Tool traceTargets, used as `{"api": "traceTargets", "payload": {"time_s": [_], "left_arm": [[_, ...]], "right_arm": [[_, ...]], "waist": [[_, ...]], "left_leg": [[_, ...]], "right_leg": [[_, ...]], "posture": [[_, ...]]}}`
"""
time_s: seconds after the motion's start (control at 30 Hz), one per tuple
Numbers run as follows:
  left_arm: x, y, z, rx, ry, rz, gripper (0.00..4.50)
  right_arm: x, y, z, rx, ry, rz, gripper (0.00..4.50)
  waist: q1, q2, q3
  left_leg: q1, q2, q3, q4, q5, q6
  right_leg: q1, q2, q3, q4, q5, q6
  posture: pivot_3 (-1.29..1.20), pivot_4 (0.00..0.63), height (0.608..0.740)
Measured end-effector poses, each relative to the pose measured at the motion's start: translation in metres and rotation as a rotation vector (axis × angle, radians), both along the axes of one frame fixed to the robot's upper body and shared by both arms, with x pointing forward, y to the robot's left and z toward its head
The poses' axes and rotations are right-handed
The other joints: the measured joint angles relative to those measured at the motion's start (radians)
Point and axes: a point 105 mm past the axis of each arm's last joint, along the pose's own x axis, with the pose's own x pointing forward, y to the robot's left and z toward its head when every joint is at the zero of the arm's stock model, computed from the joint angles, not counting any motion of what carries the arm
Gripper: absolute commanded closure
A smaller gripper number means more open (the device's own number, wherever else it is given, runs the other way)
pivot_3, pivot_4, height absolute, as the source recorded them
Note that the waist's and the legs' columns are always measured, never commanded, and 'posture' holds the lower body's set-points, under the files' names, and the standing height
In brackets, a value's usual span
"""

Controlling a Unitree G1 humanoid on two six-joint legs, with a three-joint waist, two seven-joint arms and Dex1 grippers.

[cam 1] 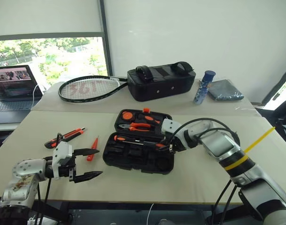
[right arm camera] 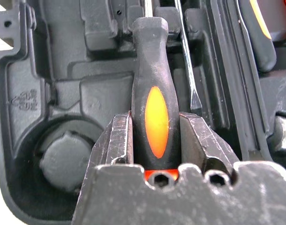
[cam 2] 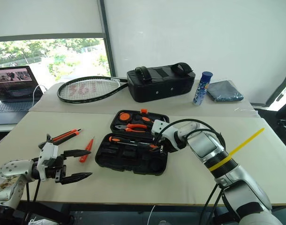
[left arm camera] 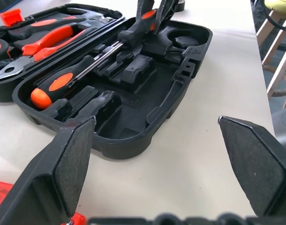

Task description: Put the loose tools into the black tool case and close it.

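Black tool case (cam 1: pixel 138 145) lies open mid-worktop. One screwdriver (left arm camera: pixel 63 79) already sits in the near half. Right end effector (right arm camera: pixel 154 140) is clamped on the second screwdriver's handle (right arm camera: pixel 152 108), low over the tray, not yet released. Left end effector (cam 1: pixel 84 164) is fully spread, empty, near the front-left edge. Still loose toward the left edge: utility knife (cam 1: pixel 65 137), tester screwdriver (cam 1: pixel 92 149). Lid not closed.

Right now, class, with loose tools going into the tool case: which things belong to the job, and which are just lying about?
Job: open black tool case; screwdriver in the right gripper; second screwdriver in the case; utility knife; tester screwdriver.

Lying about: tennis racket; black padded bag; blue tube; laptop.
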Motion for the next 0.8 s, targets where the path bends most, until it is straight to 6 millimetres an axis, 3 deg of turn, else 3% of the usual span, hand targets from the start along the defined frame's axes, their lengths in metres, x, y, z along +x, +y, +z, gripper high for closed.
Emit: {"api": "traceTargets", "payload": {"time_s": [0.57,0.6,0.63,0.77,0.8], "left_arm": [[-0.0037,-0.0027,0.002,0.011,0.0,-0.01,0.0],[-0.0038,-0.0025,0.0017,0.011,0.001,-0.01,0.0],[-0.0038,-0.0024,0.0016,0.011,0.0,-0.01,0.0],[-0.0035,-0.0002,-0.0003,0.009,0.01,-0.003,0.0],[-0.0033,0.0003,-0.0007,0.009,0.012,-0.002,0.0]], "right_arm": [[0.0007,-0.0082,-0.0023,-0.04,0.03,-0.025,3.47],[0.0011,-0.0072,-0.0027,-0.037,0.03,-0.026,2.43],[0.002,-0.0074,-0.0032,-0.039,0.028,-0.031,2.29],[0.0018,-0.0083,0.0,-0.019,0.035,-0.029,0.84],[-0.0002,-0.0071,0.0022,0.002,0.05,-0.015,0.84]], "waist": [[0.003,0.0,0.0],[0.002,0.0,0.0],[0.001,0.0,0.0],[0.001,0.0,0.0],[0.001,0.0,0.0]], "left_leg": [[0.001,0.0,0.0,0.0,0.0,0.0],[0.001,0.0,0.0,0.0,0.0,0.0],[0.001,0.0,0.0,0.0,0.0,0.0],[0.0,0.0,0.0,0.0,0.0,0.0],[0.0,0.0,0.0,0.0,0.0,0.0]], "right_leg": [[0.001,0.0,-0.001,0.0,0.0,0.0],[0.001,0.0,0.0,0.0,0.0,0.0],[0.001,0.0,0.0,0.0,0.0,0.0],[0.0,0.0,-0.001,-0.001,0.0,0.0],[0.0,0.0,-0.001,-0.001,0.0,0.0]], "posture": [[0.0,0.15,0.74],[0.0,0.15,0.74],[0.0,0.15,0.74],[0.0,0.15,0.74],[0.0,0.15,0.74]]}}
